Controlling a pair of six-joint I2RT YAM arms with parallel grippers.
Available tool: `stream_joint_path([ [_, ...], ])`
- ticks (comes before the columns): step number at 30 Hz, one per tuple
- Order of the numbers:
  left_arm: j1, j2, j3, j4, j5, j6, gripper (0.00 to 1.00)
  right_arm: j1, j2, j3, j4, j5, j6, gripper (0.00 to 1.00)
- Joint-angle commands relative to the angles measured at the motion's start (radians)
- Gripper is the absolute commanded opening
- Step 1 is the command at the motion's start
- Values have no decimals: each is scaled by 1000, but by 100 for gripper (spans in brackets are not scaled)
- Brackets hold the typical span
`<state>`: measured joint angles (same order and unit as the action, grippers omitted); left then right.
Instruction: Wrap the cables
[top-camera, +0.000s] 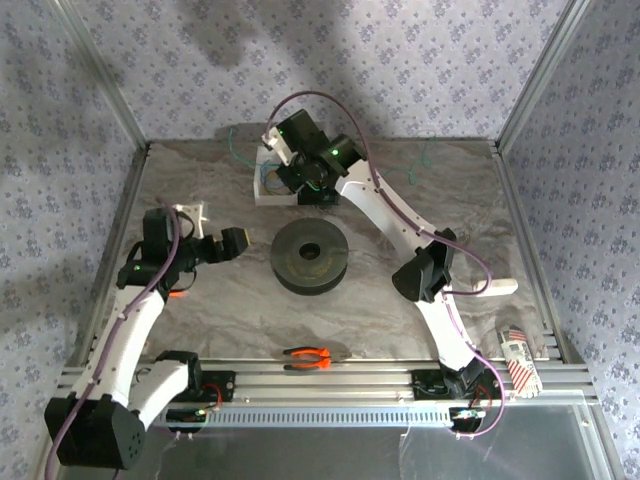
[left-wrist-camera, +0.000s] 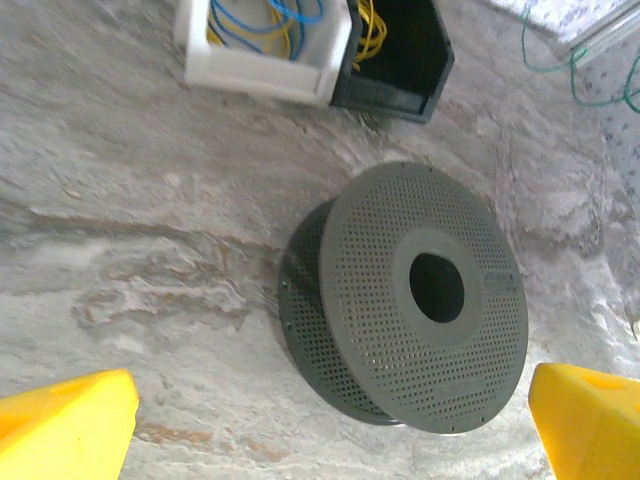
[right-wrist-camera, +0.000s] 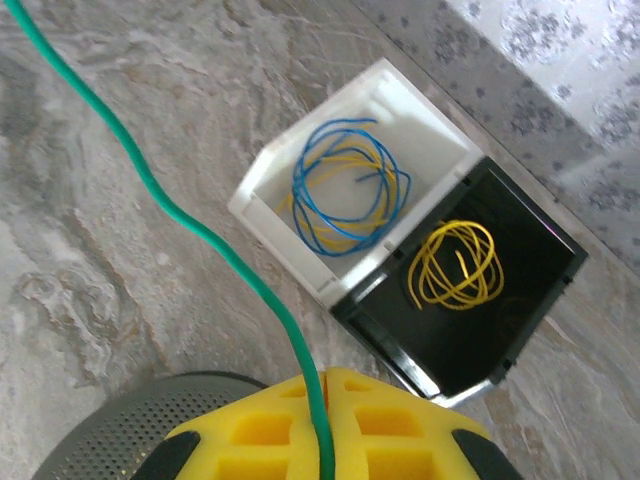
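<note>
My right gripper (right-wrist-camera: 325, 385) is shut on a thin green cable (right-wrist-camera: 200, 235), which runs from its yellow pads up and to the left over the table. It hovers near the bins (top-camera: 283, 160). A white bin (right-wrist-camera: 262, 182) holds a blue cable coil (right-wrist-camera: 345, 190) over a yellow one. The black bin (right-wrist-camera: 540, 300) beside it holds a yellow cable coil (right-wrist-camera: 455, 262). Another green cable (left-wrist-camera: 560, 62) lies loose at the back of the table (top-camera: 425, 160). My left gripper (left-wrist-camera: 332, 400) is open, its yellow fingertips (left-wrist-camera: 70, 425) wide apart, facing the spool from the left (top-camera: 235, 242).
The dark grey perforated spool (top-camera: 310, 256) lies flat mid-table (left-wrist-camera: 420, 300). Orange-handled pliers (top-camera: 308, 357) lie near the front rail. A red-and-white striped packet (top-camera: 518, 362) sits at the front right. A metal frame and patterned walls enclose the table.
</note>
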<state>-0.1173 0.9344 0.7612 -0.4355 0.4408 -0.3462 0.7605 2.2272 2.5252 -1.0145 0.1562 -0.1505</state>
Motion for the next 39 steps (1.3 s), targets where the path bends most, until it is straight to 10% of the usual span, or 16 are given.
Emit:
stream_joint_path([
  [1, -49, 37, -43, 121, -2, -68, 100, 10, -60, -17, -61, 84, 44, 0],
  [24, -174, 612, -39, 604, 205, -185, 90, -13, -172, -273, 73, 21, 47, 0],
  [39, -174, 713, -1, 622, 254, -212, 45, -38, -178, -315, 91, -10, 60, 0],
])
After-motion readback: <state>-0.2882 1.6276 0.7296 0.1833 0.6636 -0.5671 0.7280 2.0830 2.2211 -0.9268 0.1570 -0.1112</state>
